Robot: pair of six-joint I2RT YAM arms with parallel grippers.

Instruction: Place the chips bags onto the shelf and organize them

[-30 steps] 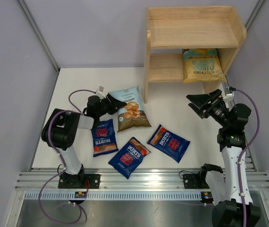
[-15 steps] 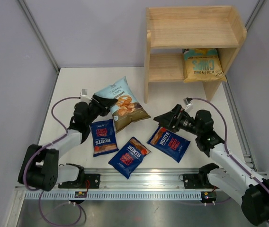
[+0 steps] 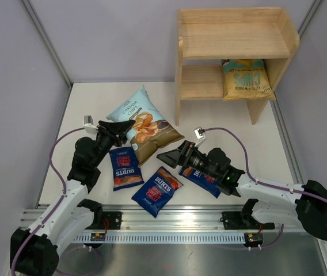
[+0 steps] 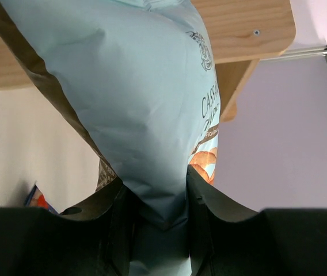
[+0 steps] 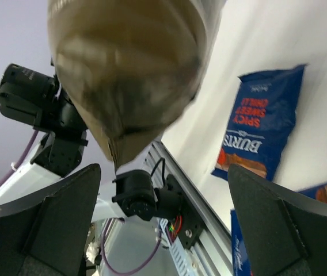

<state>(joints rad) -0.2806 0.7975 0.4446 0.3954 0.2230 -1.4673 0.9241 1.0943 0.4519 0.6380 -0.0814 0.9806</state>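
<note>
My left gripper (image 3: 115, 131) is shut on the left edge of the pale blue bag (image 3: 141, 122) and holds it tilted up off the table; in the left wrist view the bag (image 4: 146, 109) is pinched between the jaws. My right gripper (image 3: 164, 156) is open, its fingertips close to the bag's brown base (image 5: 123, 75), not touching. Three dark blue BURTS bags lie on the table: one (image 3: 124, 167) under the left arm, one (image 3: 156, 190) at the front, one (image 3: 205, 176) partly hidden under the right arm. The golden-yellow bag (image 3: 244, 79) sits on the lower tier of the wooden shelf (image 3: 235, 40).
The shelf's left side panel (image 3: 179, 86) stands just right of the lifted bag. The top tier (image 3: 232, 37) holds nothing. The metal rail (image 3: 169, 221) runs along the table's near edge. Grey walls close in both sides.
My left gripper has pulled back left and raised the pale blue bag off the table. My right arm has swung down from near the shelf and left, to the bag's brown base.
</note>
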